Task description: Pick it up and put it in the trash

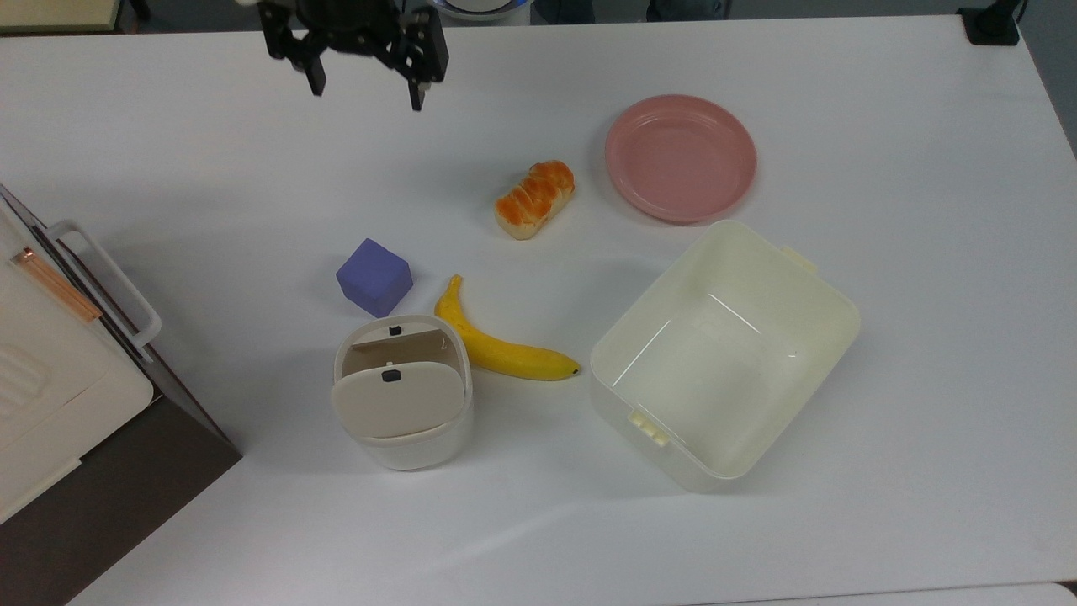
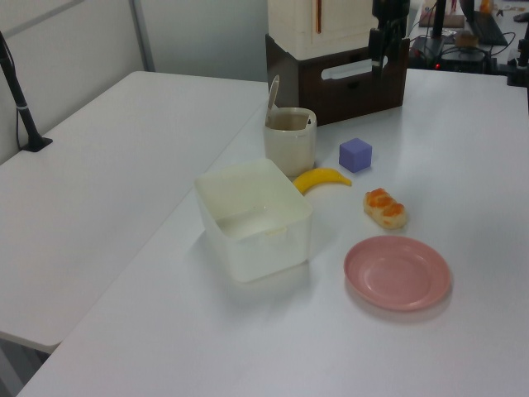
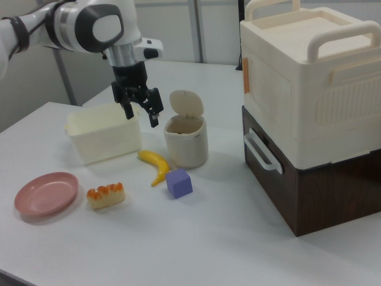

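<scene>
My gripper (image 1: pixel 368 95) hangs open and empty high above the table's far edge at the top view's top, well away from the trash (image 1: pixel 412 450). The trash is a small rounded white bin, standing between the purple cube (image 1: pixel 374 276) and the table's near side. One beige flap lid (image 3: pixel 186 107) stands upright in the right view. In the right view the gripper (image 3: pixel 141 117) floats above and left of the trash (image 3: pixel 186 149). In the left view the gripper (image 2: pixel 380 50) is at the back, beyond the trash (image 2: pixel 289 153). The paper ball is hidden.
A banana (image 1: pixel 505 345) lies right beside the trash. A bread roll (image 1: pixel 535 199) and a pink plate (image 1: pixel 680 157) sit further back. The large cream tub (image 1: pixel 648 425) stands at the top view's right. A cream-and-brown stacked box (image 1: pixel 50 370) fills the top view's left edge.
</scene>
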Robot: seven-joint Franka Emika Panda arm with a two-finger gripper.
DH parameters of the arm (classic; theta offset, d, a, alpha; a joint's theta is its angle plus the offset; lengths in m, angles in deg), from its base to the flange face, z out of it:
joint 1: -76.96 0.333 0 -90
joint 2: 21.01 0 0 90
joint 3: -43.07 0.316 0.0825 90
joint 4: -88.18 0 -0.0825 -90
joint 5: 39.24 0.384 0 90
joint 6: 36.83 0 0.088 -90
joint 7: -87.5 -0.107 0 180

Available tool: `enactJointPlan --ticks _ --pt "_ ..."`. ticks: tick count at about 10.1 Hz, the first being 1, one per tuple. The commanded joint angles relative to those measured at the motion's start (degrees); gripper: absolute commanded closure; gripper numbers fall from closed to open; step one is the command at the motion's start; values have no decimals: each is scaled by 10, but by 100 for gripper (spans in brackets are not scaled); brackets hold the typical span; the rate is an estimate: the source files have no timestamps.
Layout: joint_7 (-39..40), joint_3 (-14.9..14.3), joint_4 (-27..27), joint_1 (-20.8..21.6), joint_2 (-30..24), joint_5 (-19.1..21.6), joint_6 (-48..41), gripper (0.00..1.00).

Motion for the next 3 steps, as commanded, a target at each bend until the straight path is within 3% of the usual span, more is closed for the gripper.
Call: enactJointPlan --ticks 1,3 --pt "11 0 10 -2 -6 20 -22 0" --pt "11 0 11 -4 -16 21 -27 0"
